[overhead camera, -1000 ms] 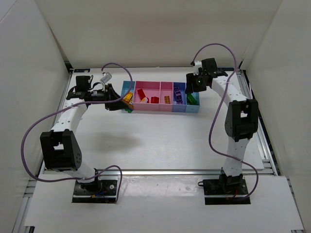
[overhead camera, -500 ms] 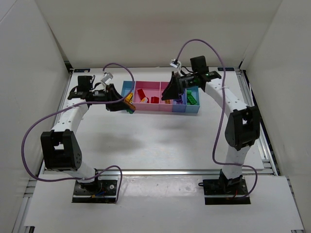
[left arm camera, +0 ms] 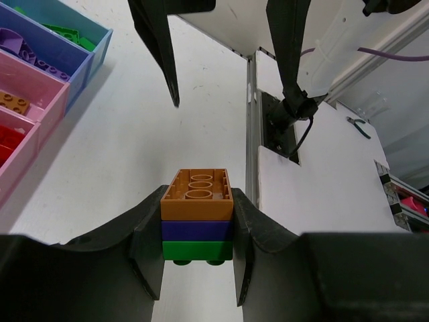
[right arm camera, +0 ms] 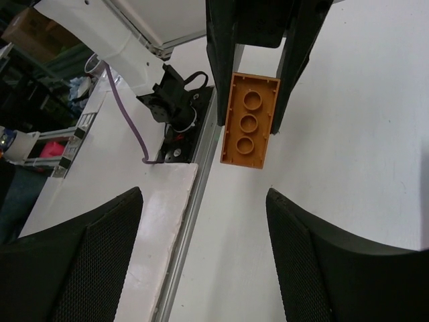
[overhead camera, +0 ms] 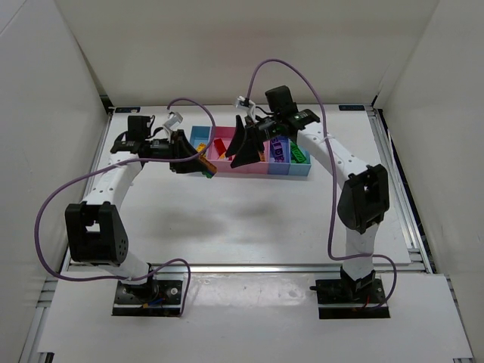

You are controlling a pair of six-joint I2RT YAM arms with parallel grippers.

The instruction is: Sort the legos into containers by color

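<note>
I work over a white tabletop point(overhead camera: 242, 219), matte and lit from above. Directly on it lies one row of five joined containers point(overhead camera: 291, 170): light blue, wide pink, narrower pink, dark blue, light blue. Bare tabletop lies below my right jaws, and the light blue end bin lies just beside my left jaws. An aluminium rail point(overhead camera: 242, 266) edges the tabletop on the side behind both jaws, towards my bases.
</note>
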